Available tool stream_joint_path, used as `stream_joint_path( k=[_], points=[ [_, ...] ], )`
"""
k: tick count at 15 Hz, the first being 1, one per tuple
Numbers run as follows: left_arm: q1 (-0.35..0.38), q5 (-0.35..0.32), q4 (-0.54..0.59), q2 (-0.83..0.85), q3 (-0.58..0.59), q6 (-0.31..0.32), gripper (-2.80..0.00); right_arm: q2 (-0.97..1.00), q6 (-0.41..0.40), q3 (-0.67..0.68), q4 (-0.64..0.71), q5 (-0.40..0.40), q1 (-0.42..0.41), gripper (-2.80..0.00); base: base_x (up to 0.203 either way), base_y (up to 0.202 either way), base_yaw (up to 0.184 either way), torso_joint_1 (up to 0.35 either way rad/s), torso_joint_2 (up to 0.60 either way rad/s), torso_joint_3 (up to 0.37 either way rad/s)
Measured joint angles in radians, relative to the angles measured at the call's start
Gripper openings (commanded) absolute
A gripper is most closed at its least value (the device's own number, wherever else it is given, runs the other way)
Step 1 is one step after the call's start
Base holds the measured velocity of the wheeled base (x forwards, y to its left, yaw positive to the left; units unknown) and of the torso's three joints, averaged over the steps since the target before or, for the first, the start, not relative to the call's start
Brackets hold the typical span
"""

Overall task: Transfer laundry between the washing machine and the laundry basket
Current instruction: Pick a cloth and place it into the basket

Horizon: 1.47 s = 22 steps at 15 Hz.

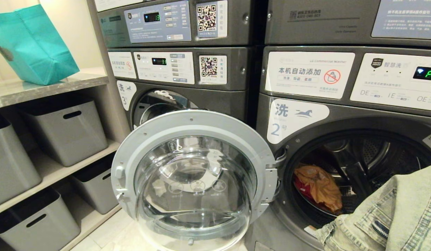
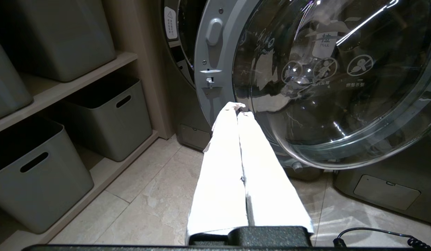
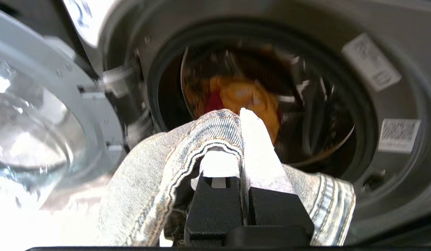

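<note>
The washing machine marked 2 point(image 1: 341, 115) stands with its round door point(image 1: 194, 181) swung open to the left. Orange and red laundry point(image 1: 320, 188) lies inside its drum point(image 3: 257, 101). My right gripper point(image 3: 240, 115) is shut on a pale denim garment point(image 3: 159, 167), held just in front of the drum opening; the denim point(image 1: 386, 216) fills the head view's lower right corner and drapes over one finger. My left gripper point(image 2: 238, 108) is shut and empty, low beside the open door. The laundry basket is out of view.
A second washing machine point(image 1: 173, 94) stands behind the open door. Shelves point(image 1: 55, 170) with several grey bins point(image 1: 65, 129) run along the left, a teal bag point(image 1: 30, 45) on top. Beige floor tiles point(image 2: 156, 195) lie below the left gripper.
</note>
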Motion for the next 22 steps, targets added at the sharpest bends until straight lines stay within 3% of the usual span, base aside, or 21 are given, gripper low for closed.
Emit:
stream_joint_path(
  k=[8,22],
  points=[
    [0.001,0.0,-0.001,0.0,0.0,0.0,-2.8,0.038,-0.005,-0.044,0.059,0.004,-0.014,-2.8,0.001,0.001,-0.011,0.0,0.0,0.0],
    [0.0,0.0,0.0,0.0,0.0,0.0,-2.8,0.057,0.005,-0.054,0.057,0.001,-0.021,-2.8,0.001,0.009,-0.174,0.002,0.0,0.003]
  ],
)
